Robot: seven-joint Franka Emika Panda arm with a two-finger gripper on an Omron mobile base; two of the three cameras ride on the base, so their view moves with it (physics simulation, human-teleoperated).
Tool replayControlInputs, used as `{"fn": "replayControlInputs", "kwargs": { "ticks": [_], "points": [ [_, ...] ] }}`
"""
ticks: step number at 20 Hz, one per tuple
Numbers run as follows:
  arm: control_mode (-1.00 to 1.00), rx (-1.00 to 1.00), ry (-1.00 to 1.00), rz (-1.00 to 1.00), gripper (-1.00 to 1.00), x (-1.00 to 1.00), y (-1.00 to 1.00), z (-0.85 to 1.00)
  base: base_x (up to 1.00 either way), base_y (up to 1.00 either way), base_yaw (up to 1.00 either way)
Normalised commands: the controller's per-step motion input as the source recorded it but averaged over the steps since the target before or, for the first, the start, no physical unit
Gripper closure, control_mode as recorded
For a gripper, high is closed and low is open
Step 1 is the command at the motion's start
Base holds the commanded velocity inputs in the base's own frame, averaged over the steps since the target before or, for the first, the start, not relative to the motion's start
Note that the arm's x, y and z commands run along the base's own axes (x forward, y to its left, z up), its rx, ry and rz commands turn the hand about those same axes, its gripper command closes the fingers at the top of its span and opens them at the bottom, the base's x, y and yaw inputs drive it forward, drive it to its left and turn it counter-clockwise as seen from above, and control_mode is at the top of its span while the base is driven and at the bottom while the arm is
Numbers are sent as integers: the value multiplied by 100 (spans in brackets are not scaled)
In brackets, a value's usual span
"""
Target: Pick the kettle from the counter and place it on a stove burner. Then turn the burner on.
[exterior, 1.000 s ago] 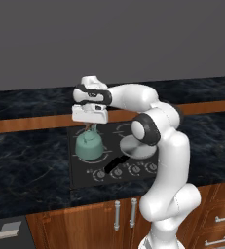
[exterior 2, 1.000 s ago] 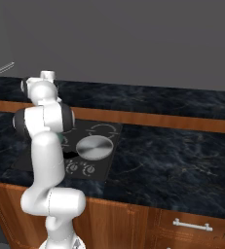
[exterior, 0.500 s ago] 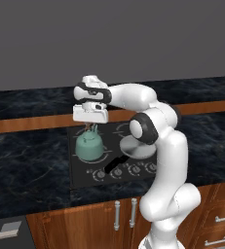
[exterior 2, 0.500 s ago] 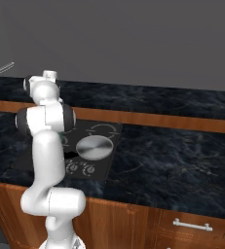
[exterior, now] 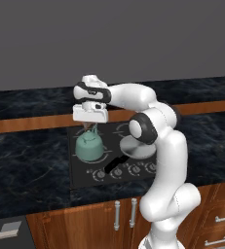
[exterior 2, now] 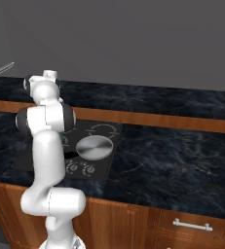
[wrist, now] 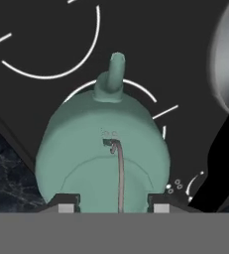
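Kettle (exterior: 90, 147) sits upright on the black cooktop (exterior: 80, 175), directly below the gripper (exterior: 90, 126); in the hand view the kettle (wrist: 104, 149) covers a white burner ring (wrist: 141, 89), with arcs of the ring showing past its body on the spout side; the short spout points away from the gripper, toward a second ring further off. The thin wire handle (wrist: 119, 173) runs up the middle of the body between the two fingertips (wrist: 65, 203); the fingertips stand apart, one on each side of the wire and neither touching it, so the gripper is partly open and has hold of nothing. In the left base view the gripper hangs just above the kettle's top, pointing straight down, with the white hand block over it.

A round silver pan (exterior: 138, 146) lies beside the kettle, on the arm's side of the gripper; its black handle (exterior: 115, 164) reaches toward the front edge of the cooktop. A row of white knob markings (exterior: 119, 171) runs along that front edge, below and nearer than the gripper. In the right base view the pan (exterior 2: 94, 147) rests on the cooktop next to the arm, and the arm hides the kettle. The desk (exterior: 31, 155) of black marbled stone surrounds the cooktop; a brown wooden strip (exterior: 26, 124) runs behind it, at about the gripper's level in the left base view; wooden cabinet fronts (exterior: 84, 223) with metal handles sit below.
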Motion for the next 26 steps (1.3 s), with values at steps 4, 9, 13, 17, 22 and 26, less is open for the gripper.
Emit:
{"fn": "replayControlInputs", "kwargs": {
  "ticks": [4,9,13,17,22,26],
  "points": [
    [-100,0,0,0,-100,0,0,7,0,0,0],
    [-100,0,-1,0,-100,0,0,17,0,0,0],
    [-100,0,-19,0,-100,-11,0,50,0,0,0],
    [-100,0,-25,4,-100,-31,0,40,0,0,0],
    [-100,0,-18,10,-100,-64,0,10,0,0,0],
    [-100,0,-7,9,-100,-99,-3,0,0,0,0]
  ]
}}
